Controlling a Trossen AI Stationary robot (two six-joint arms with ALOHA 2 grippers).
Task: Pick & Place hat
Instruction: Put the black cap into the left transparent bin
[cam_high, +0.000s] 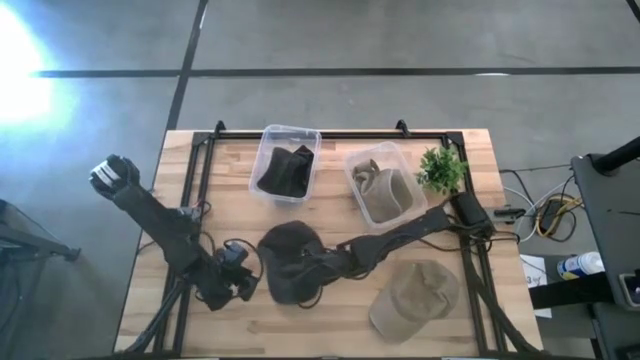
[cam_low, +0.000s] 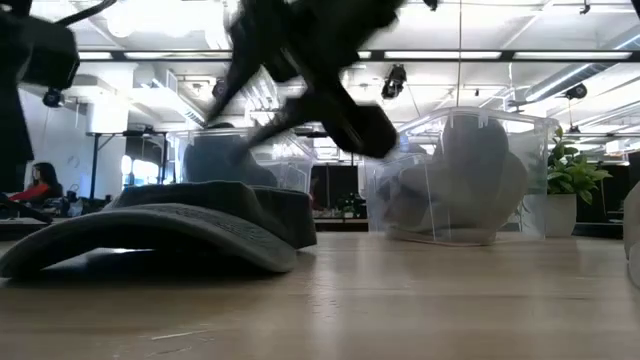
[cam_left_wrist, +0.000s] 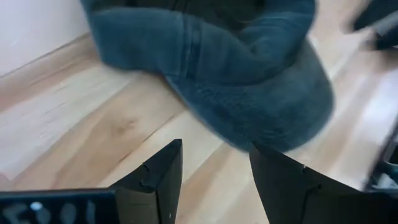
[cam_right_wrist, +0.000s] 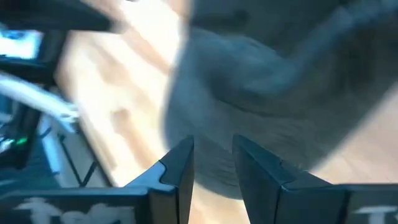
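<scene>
Table: your wooden table (cam_high: 330, 335) stands on a grey floor; the low view looks past it into a lit hall where a person in red sits far off.
Dark cap: your dark grey cap (cam_high: 287, 262) lies flat on the wood near the table's middle, brim toward the front edge.
Tan cap: a second, tan cap (cam_high: 415, 296) rests near the front right corner, well apart from the dark one.
Bins: two clear plastic bins sit at the back; the left bin (cam_high: 268, 146) holds dark fabric, the right bin (cam_high: 397, 152) holds a tan hat.
Plant: a small potted plant (cam_high: 441, 169) stands just beside the right bin.
Left gripper: your left gripper (cam_left_wrist: 214, 165) sits low just beside the dark cap's left edge, fingers spread and holding nothing.
Right gripper: your right gripper (cam_right_wrist: 212, 162) hangs over the dark cap's right side, fingers parted by a narrow gap with cap fabric beyond them; nothing is pinched.
</scene>
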